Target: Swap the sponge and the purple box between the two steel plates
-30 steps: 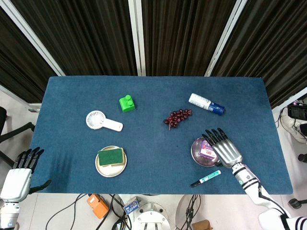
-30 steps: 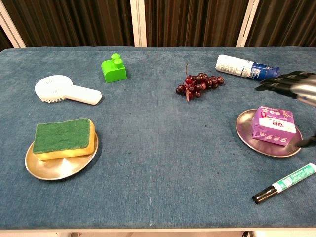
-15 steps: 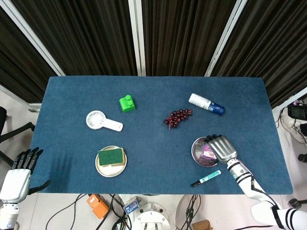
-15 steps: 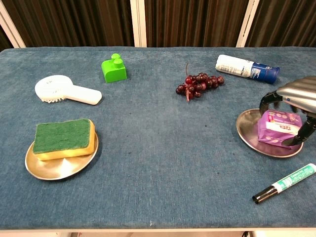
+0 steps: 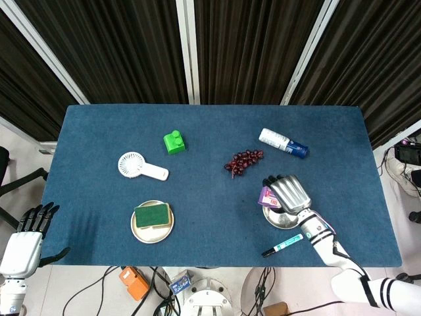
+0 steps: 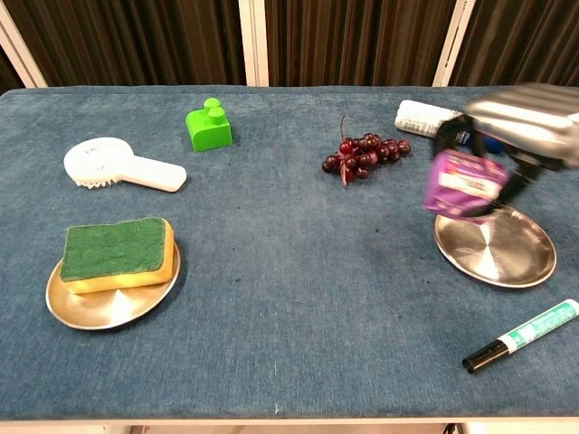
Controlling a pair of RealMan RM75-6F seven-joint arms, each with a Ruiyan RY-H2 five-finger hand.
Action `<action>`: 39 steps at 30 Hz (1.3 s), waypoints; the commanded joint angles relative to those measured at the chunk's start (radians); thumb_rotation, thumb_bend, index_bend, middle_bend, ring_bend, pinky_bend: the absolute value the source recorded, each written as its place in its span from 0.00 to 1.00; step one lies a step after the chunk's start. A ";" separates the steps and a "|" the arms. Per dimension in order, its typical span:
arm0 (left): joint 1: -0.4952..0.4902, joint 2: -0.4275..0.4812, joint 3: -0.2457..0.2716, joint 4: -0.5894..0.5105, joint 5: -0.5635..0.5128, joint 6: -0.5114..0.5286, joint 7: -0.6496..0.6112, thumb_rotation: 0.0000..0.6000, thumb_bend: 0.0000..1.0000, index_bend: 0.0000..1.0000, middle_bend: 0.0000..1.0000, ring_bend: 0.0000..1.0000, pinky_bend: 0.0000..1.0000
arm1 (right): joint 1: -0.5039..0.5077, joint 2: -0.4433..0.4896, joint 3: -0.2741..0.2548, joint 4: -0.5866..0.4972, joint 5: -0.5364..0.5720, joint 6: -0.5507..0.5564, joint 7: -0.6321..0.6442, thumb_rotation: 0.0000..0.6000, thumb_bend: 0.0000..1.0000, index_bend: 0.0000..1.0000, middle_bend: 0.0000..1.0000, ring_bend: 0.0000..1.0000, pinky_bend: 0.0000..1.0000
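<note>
Purple box [image 6: 463,183] — blurred, tilted, gripped by right hand [image 6: 520,127]

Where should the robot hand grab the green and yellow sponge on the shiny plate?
Probably from above, pinching the two long yellow sides of the green-topped yellow sponge. It lies flat on the left steel plate, green face up, so its sides stand clear above the shallow rim. The left hand sits nearest, off the table's edge.
</note>
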 commanded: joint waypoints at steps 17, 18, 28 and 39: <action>-0.004 0.007 0.000 0.006 -0.003 -0.009 -0.020 1.00 0.09 0.08 0.04 0.00 0.07 | 0.283 -0.381 0.062 0.169 0.316 -0.021 -0.329 1.00 0.31 0.00 0.12 0.14 0.39; -0.005 0.006 0.001 0.006 -0.001 -0.010 -0.019 1.00 0.08 0.08 0.04 0.00 0.07 | 0.279 -0.365 0.058 0.152 0.311 -0.020 -0.312 1.00 0.28 0.00 0.08 0.10 0.35; -0.064 -0.026 0.051 0.023 0.126 -0.055 -0.106 1.00 0.08 0.08 0.04 0.00 0.07 | 0.060 0.004 -0.142 -0.168 -0.033 0.199 -0.110 1.00 0.21 0.00 0.00 0.00 0.18; -0.168 -0.218 -0.041 -0.075 0.087 -0.173 0.137 1.00 0.11 0.11 0.12 0.10 0.15 | -0.378 0.213 -0.400 0.064 -0.311 0.722 0.318 1.00 0.21 0.00 0.00 0.00 0.02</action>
